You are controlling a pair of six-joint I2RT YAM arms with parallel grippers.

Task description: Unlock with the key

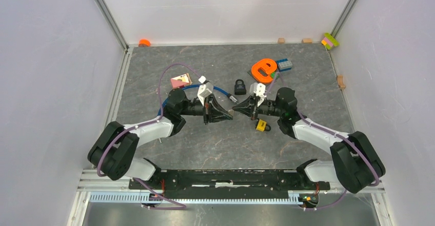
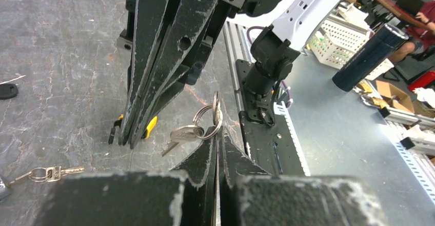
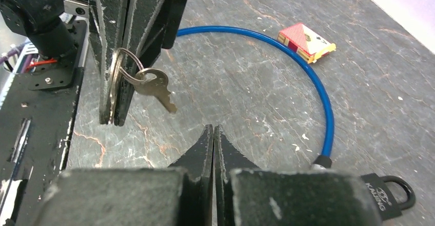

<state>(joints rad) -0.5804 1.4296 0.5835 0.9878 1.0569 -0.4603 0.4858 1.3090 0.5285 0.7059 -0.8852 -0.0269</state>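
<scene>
While the left gripper [image 2: 216, 140] pinches the key ring [image 2: 206, 117] tight, its key [image 2: 183, 133] dangling, the right gripper [image 3: 213, 129] sits closed and empty. The black padlock [image 3: 382, 198], lettered "KAI…", lies by the blue cable [image 3: 313, 77].

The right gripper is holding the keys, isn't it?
No, it is the left gripper that pinches the keys by their ring, as the left wrist view shows. The right gripper is shut with nothing in it.

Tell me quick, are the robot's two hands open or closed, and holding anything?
Left gripper: jaws closed, holding the key by its ring.
Right gripper: jaws closed, holding nothing.
</scene>
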